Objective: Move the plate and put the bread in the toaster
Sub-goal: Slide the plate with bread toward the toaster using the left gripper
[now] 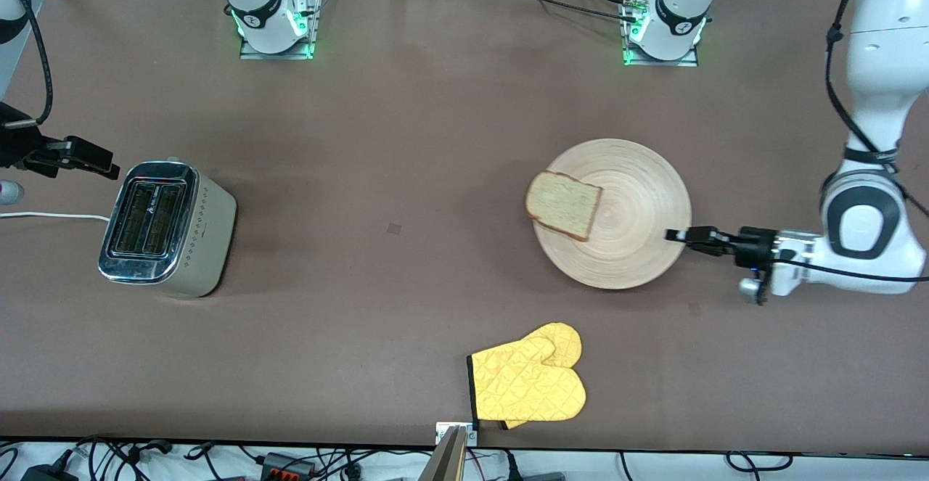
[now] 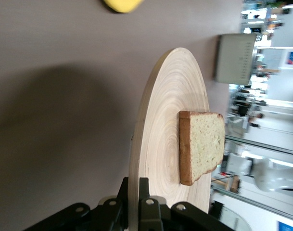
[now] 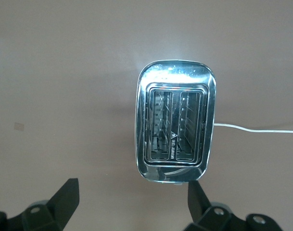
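Nearest the front camera lies a yellow quilted oven mitt [image 1: 528, 384], flat on the brown surface [image 1: 392, 125] close to its edge, with nothing touching it.

Farther from the camera than the mitt, toward the left arm's end of the surface, sits the plate [image 1: 631, 234], pale wood with ring grain. On it rests the bread [image 1: 564, 204], a single slice lying flat over the rim on the side facing the toaster, one corner hanging just past the edge.

And look at the left gripper [image 1: 676, 235]: it comes in low and level from the left arm's end, and its dark fingers are pinching the plate's rim on the side away from the bread. The left wrist view confirms it, with the plate [image 2: 156, 144] edge caught between the black fingers [image 2: 144, 202] and the bread [image 2: 204, 144] lying further along the wood, apart from the gripper.

Over at the right arm's end stands the toaster [image 1: 168, 228], upright, cream sides, chrome top, both slots showing, its white cord [image 1: 51, 215] trailing off toward the surface's edge.

The right gripper [image 1: 76, 156] hangs in the air just beside the toaster, toward the right arm's end. In the right wrist view its fingers [image 3: 64, 199] are spread wide, gripping nothing, with the toaster [image 3: 176, 120] directly below. Plate and toaster stand well apart.
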Robot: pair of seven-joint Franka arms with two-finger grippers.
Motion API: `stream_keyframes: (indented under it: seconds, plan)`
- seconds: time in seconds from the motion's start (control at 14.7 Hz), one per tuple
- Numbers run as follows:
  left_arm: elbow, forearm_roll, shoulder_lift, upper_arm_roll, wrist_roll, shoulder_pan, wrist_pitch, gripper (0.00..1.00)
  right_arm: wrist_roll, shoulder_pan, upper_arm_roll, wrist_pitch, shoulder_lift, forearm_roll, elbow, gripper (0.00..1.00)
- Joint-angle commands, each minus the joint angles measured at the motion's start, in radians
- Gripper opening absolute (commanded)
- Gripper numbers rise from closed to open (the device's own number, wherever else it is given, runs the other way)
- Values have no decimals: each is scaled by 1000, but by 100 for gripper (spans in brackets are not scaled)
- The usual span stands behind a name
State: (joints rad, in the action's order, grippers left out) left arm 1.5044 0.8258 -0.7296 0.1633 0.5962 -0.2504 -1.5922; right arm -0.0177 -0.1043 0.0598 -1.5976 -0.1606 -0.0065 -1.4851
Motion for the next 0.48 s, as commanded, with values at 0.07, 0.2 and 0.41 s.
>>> stream_keyframes:
  seconds: [0.07,0.2,0.41]
  plan:
    - [72,145,-17,18,-1,118,-154,1,-16,-5,3,8,3,-1,9,100]
    - [120,258,-14,18,-1,201,-260,1,-16,-5,5,8,3,-1,8,100]
    - [125,357,-22,18,14,331,-395,1,-16,-5,5,8,3,-1,9,100]
